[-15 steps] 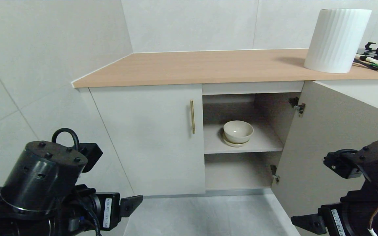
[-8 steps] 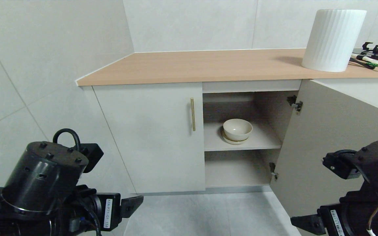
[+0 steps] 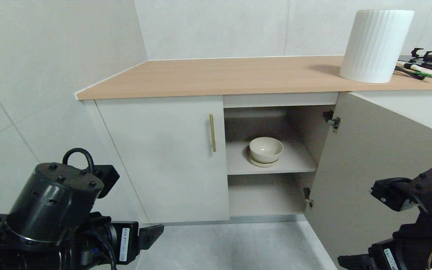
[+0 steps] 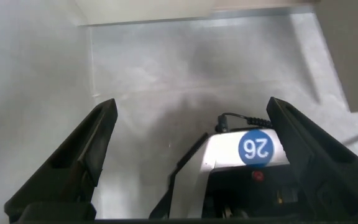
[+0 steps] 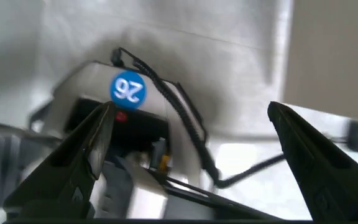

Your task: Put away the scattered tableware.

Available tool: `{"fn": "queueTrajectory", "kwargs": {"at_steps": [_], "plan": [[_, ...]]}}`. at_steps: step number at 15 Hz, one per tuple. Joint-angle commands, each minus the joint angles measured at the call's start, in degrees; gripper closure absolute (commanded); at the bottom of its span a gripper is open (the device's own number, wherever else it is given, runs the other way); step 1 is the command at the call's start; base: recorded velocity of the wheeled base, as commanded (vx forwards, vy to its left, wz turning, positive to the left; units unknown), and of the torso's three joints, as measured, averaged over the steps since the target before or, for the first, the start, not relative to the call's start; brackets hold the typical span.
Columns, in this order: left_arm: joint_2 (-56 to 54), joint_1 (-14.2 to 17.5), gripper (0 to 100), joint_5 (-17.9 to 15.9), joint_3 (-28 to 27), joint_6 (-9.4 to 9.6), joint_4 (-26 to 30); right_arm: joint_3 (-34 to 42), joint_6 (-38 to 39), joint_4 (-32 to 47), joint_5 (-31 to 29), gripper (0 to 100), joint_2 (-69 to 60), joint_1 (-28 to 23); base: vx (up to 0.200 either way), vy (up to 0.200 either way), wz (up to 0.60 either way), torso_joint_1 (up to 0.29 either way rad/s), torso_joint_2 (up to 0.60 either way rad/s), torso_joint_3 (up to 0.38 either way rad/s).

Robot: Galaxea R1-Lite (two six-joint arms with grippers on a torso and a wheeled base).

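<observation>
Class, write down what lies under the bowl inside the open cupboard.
A flat plate sits under the bowl on the upper shelf. Only its rim shows; the bowl covers its middle.

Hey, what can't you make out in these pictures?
Head view: closed pale cabinet door hides everything behind it.
Head view: cream ceramic bowl covers most of the cream plate beneath it.
Head view: long utensils on the wooden counter, cut off by the right edge.

Item: left arm [image 3: 53, 204], black cylindrical housing, round-head screws on the cap, looped black cable [image 3: 77, 155], white printed label [image 3: 123, 243]. Item: right arm [image 3: 422, 202], black, screwed, white tag [image 3: 390, 258]. Left gripper [image 4: 191, 109], right gripper [image 5: 191, 112]: black tapered fingers.
</observation>
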Motion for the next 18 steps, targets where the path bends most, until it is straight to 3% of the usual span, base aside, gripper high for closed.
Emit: {"fn": "queueTrajectory", "kwargs": {"at_steps": [1, 6, 11, 15, 18], "plan": [[0.1, 0.0, 0, 0.0, 0.0, -0.01, 0.0, 1.2, -1.7, 1.6, 0.2, 0, -1.9, 0.3, 0.0, -0.2, 0.0, -0.002, 0.0, 0.007], [0.1, 0.0, 0, 0.0, 0.0, -0.1, 0.0, 0.2, -4.6, 15.0, 0.3, 0, -6.5, 6.2, 0.0, -0.2, 0.0, 0.0, 0.0, 0.004], [-0.1, 0.1, 0, 0.0, 0.0, -0.01, 0.0, -3.3, -7.9, 27.2, -0.5, 0, -13.8, 5.8, 0.0, -0.16, 0.0, 0.0, 0.0, -0.001], [-0.1, 0.1, 0, -0.1, 0.0, -0.01, 0.0, -4.8, -8.2, 28.5, -5.6, 0, -15.0, -1.4, 0.0, 0.0, 0.0, 0.0, 0.0, 0.0], [-0.2, 0.1, 0, -0.1, 0.0, -0.01, 0.0, -7.5, -9.6, 28.2, -5.7, 0, -14.5, -9.6, 0.0, 0.0, 0.0, 0.0, 0.0, 0.0]]}}
